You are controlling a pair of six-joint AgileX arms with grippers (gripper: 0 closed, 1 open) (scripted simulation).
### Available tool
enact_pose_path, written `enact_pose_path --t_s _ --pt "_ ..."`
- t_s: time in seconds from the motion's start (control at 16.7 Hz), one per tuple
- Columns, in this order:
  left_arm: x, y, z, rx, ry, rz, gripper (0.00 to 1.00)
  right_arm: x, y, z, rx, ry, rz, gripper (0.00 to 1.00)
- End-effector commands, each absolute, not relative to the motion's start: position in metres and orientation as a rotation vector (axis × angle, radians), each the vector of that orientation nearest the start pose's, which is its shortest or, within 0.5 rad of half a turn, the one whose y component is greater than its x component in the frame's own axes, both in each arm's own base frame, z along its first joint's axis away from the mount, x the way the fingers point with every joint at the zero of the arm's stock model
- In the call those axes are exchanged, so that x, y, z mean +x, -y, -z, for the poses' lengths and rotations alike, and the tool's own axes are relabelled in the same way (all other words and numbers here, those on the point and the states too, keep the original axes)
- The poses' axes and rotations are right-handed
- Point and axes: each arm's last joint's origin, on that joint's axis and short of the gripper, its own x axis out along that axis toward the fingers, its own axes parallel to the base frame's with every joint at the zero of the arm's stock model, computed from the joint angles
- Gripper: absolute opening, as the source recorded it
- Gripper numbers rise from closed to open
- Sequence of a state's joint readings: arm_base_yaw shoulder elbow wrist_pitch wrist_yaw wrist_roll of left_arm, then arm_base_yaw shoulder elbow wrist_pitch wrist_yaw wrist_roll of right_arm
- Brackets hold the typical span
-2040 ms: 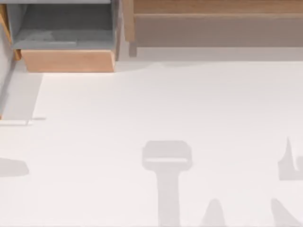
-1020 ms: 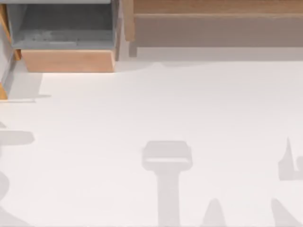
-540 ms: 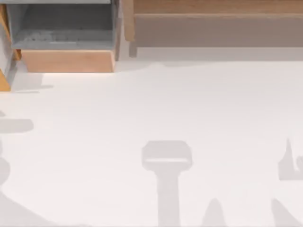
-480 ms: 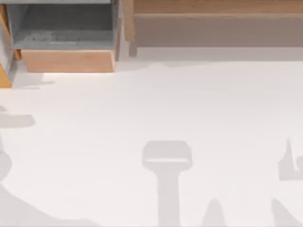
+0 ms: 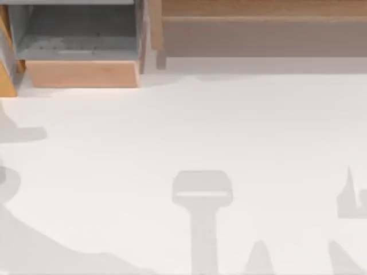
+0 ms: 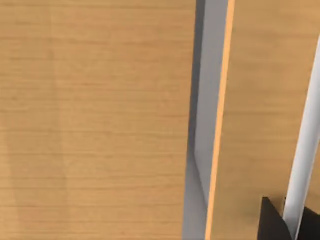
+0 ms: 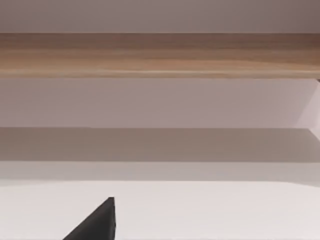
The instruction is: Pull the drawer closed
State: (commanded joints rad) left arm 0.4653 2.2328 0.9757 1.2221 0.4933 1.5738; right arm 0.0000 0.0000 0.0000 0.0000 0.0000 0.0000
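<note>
Overhead camera looking down, wrist cameras close

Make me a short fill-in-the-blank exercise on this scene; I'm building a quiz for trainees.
1. The drawer stands at the table's far ____ corner in the top view.
2. Its front panel is tan wood, and its inner floor is ____.
3. The long wooden ledge lies to the drawer's ____.
4. The drawer is not yet ____.

Missing words: left; grey; right; closed
</note>
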Motion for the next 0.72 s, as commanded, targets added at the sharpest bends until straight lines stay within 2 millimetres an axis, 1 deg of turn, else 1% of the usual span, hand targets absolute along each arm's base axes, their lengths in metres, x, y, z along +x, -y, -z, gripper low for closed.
enact_pose_path --t_s 0.12,0.18,0.36,0.48,0.54,0.72 --pt "0.383 -0.181 -0.088 1.542 -0.034 0.011 0.00 0.106 0.001 -0.160 0.000 0.000 0.000 1.00" --pt "0.391 -0.182 -0.088 1.542 -0.035 0.008 0.00 0.106 0.001 -0.160 0.000 0.000 0.000 1.00" --pt "0.421 -0.180 -0.091 1.548 -0.017 0.010 0.00 0.106 0.001 -0.160 0.000 0.000 0.000 1.00" --pt "0.435 -0.176 -0.090 1.547 -0.015 0.020 0.00 0.106 0.001 -0.160 0.000 0.000 0.000 1.00" --pt "0.438 -0.175 -0.090 1.547 -0.015 0.023 0.00 0.106 0.001 -0.160 0.000 0.000 0.000 1.00" --pt "0.439 -0.175 -0.090 1.547 -0.015 0.024 0.00 0.106 0.001 -0.160 0.000 0.000 0.000 1.00"
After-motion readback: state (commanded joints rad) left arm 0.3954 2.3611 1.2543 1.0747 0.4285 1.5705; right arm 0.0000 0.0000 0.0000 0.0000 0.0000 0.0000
